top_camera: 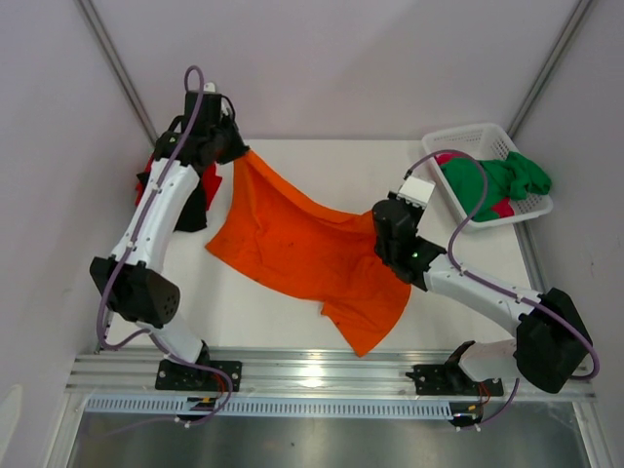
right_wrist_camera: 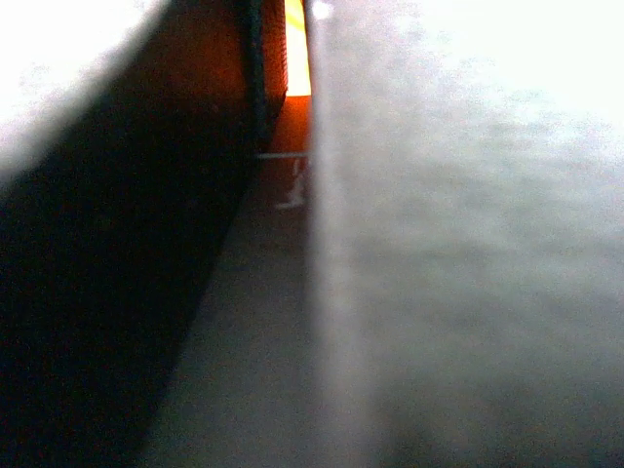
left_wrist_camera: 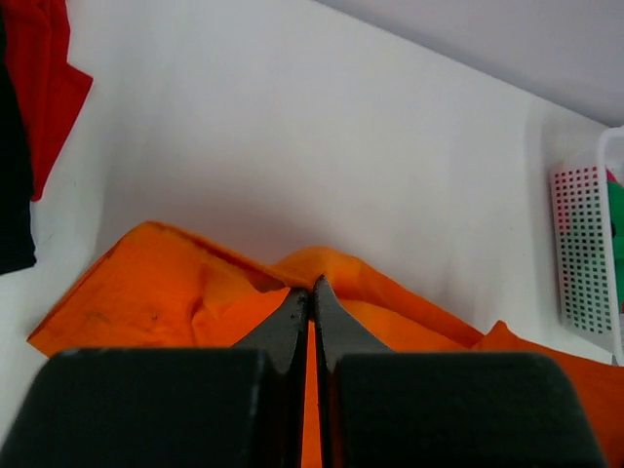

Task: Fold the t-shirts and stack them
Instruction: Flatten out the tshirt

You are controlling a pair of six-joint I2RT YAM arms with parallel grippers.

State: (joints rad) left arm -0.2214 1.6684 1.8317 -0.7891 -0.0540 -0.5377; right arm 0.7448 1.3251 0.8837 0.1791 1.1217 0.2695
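You were at the spreading step for the orange t-shirt point(top_camera: 292, 244), with no fold made in it yet. Your left hand point(top_camera: 237, 153) was clamped tight on one corner in the upper left of the overhead frame. The left wrist view showed its fingers point(left_wrist_camera: 288, 327) pressed together with orange cloth between them. Your right hand point(top_camera: 382, 234) sat closed at the shirt's right edge, centre-right of the frame. The sliver of orange in its blurred wrist view suggested it gripped cloth too. The shirt ran stretched between the two hands, its lower part lying rumpled on the worktop point(top_camera: 322, 161).

A red t-shirt point(top_camera: 151, 168) and a black t-shirt point(top_camera: 192, 210) lay at the left edge beneath the left arm. A green t-shirt point(top_camera: 497, 180) and a pink t-shirt point(top_camera: 503, 208) waited in the basket point(top_camera: 468, 135) at upper right.

Next, I judged, you needed to draw both hands apart and lower them together. That would lay the cloth flat and unwrinkled before you let go for the first fold.
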